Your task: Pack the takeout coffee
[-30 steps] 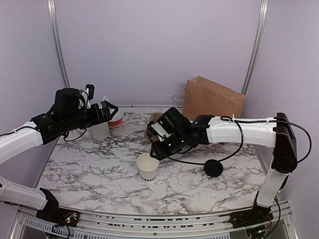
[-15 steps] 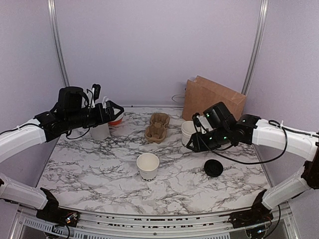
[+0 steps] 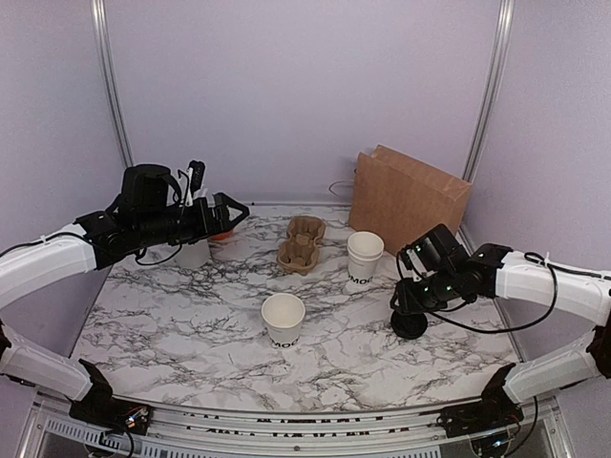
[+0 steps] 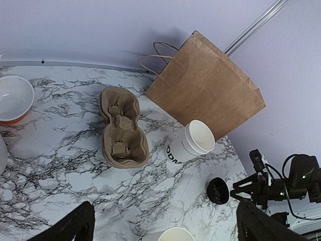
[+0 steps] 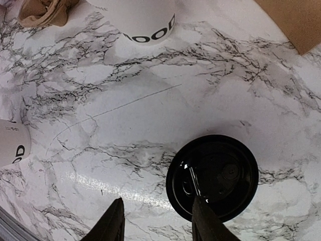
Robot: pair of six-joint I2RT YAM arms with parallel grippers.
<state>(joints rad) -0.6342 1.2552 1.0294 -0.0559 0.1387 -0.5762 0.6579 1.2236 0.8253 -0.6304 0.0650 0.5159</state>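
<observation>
No lidded takeout coffee is in view: all three white paper cups stand lidless. Two nested cups are in front of the bag, the other (image 3: pixel 284 319) (image 5: pixel 10 145) at the table's middle. A round black lid (image 3: pixel 410 324) (image 4: pixel 218 191) (image 5: pixel 213 175) lies alone on the marble at the right. My right gripper (image 3: pixel 409 303) (image 5: pixel 158 201) hangs open just above it, one finger over the lid's left edge, holding nothing. High over the rear left, my left gripper (image 3: pixel 234 208) (image 4: pixel 163 208) is wide open and empty.
A brown pulp cup carrier (image 3: pixel 302 243) (image 4: pixel 123 128) lies at the rear centre. A brown paper bag (image 3: pixel 406 196) (image 4: pixel 205 90) leans at the rear right. An orange-and-white bowl (image 4: pixel 14 98) and a tall pale holder (image 3: pixel 191 250) sit at the rear left.
My right gripper left the cup at the table's middle and moved right and down over the lid. The left gripper edged right.
</observation>
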